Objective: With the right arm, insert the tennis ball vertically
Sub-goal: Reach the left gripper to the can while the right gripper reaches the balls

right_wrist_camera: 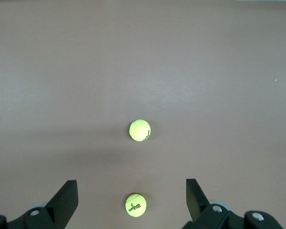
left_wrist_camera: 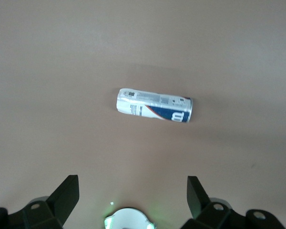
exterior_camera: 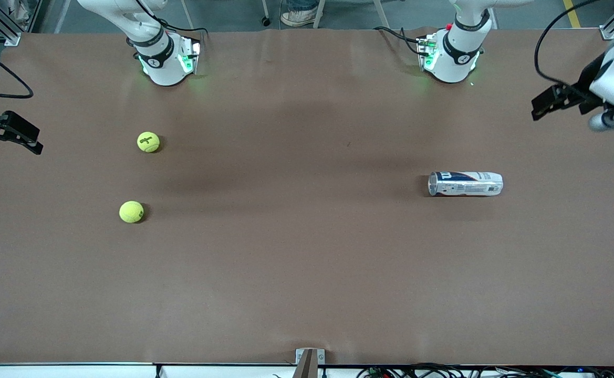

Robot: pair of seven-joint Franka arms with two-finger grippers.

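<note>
front view: two tennis balls are seen on the table toward the right arm's end, one ball point(exterior_camera: 148, 142) farther from the camera, the other ball point(exterior_camera: 131, 211) nearer, well apart from each other. a can point(exterior_camera: 465, 184) is laid on its side toward the left arm's end, its open mouth turned toward the balls. nothing is held. the right gripper point(exterior_camera: 10, 135) is hung over the table's edge at its own end, fingers spread. the left gripper point(exterior_camera: 553, 102) is kept up over the table's edge at its own end, fingers point(left_wrist_camera: 66, 195) spread wide, the can seen below it in its wrist view.
</note>
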